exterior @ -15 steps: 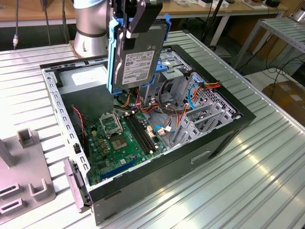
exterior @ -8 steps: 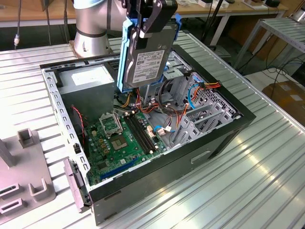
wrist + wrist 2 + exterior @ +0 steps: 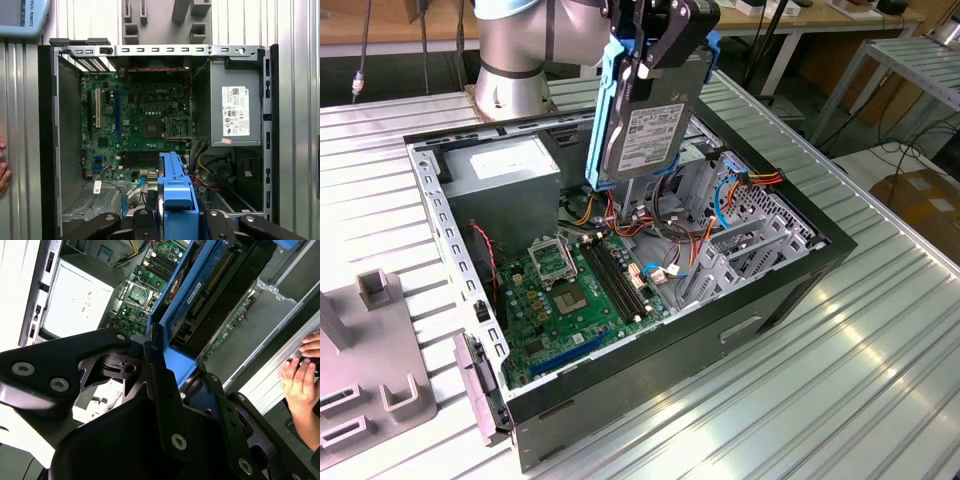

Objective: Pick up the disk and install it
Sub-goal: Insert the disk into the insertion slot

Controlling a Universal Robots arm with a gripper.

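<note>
Open computer case [image 3: 720, 330]: contains motherboard [image 3: 570, 290], power supply [image 3: 235, 107] with white printed label. Above case: disk [image 3: 645, 130], white-labelled, clamped edgewise in gripper [image 3: 658, 45].

Disk [image 3: 672, 92] carries a white printed label [image 3: 653, 138]; grey box [image 3: 235, 111] has another (w/ barcodes); motherboard [image 3: 140, 130] bears white lettering.
</note>
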